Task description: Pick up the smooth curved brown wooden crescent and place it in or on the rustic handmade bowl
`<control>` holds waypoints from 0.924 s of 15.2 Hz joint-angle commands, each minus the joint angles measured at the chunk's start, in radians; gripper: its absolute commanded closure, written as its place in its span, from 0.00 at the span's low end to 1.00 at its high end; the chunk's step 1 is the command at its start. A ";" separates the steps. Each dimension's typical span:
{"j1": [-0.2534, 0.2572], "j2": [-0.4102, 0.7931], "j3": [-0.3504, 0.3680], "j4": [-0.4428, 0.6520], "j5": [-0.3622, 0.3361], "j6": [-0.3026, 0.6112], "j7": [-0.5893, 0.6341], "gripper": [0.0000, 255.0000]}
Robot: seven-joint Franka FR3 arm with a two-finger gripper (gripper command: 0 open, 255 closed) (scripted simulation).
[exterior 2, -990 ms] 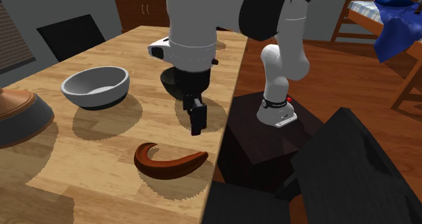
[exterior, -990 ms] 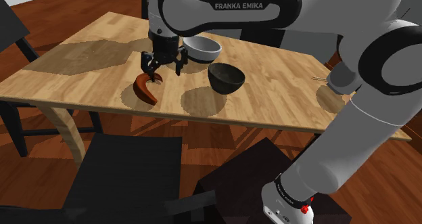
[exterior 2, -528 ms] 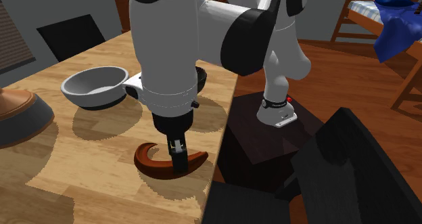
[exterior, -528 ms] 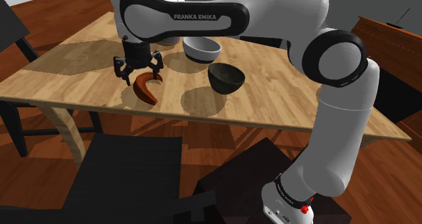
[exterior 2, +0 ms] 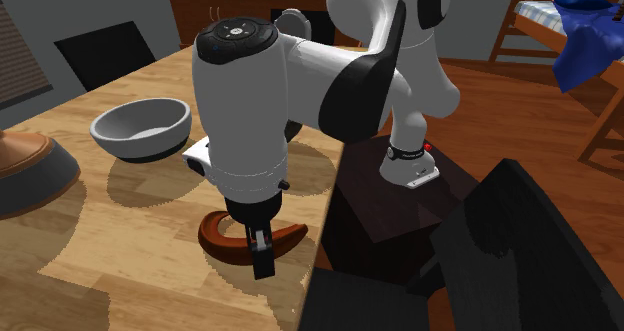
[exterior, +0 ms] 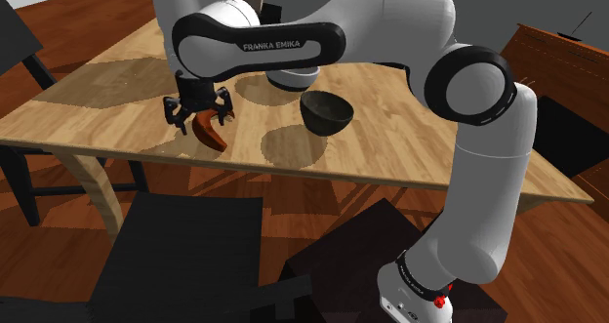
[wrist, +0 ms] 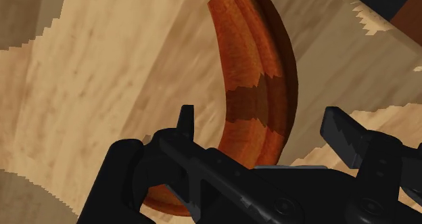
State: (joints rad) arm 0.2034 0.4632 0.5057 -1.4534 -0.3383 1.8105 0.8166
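Crescent (wrist: pixel 251 74), reddish-brown and smooth, lies flat on the bench (exterior: pixel 410 150), right under the hand (wrist: pixel 262 121). The hand is wide open. In the wrist view its two fingers (wrist: pixel 186 120) stand one on each side of the curved band, neither touching it, with bare bench showing in both gaps. The crescent's long axis runs out ahead from under the palm, crosswise to the line between the fingertips, so a closing stroke would meet its narrow width, not its length. It sits about midway between them. In the second exterior view one finger hangs low in front of the crescent's outer curve, near bench level. By my reading the hand is placed to close, and nothing is held yet. A dark bowl (exterior: pixel 326 112) and a grey bowl (exterior 2: pixel 142 127) stand well apart from the hand.
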 commanded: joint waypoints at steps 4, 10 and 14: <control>-0.002 0.000 0.000 -0.010 -0.001 0.011 0.001 0.00; -0.002 0.000 0.000 -0.010 -0.001 0.010 0.001 1.00; -0.002 0.000 0.000 -0.010 -0.001 0.010 0.001 1.00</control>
State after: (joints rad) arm 0.2019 0.4632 0.5054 -1.4634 -0.3390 1.8208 0.8180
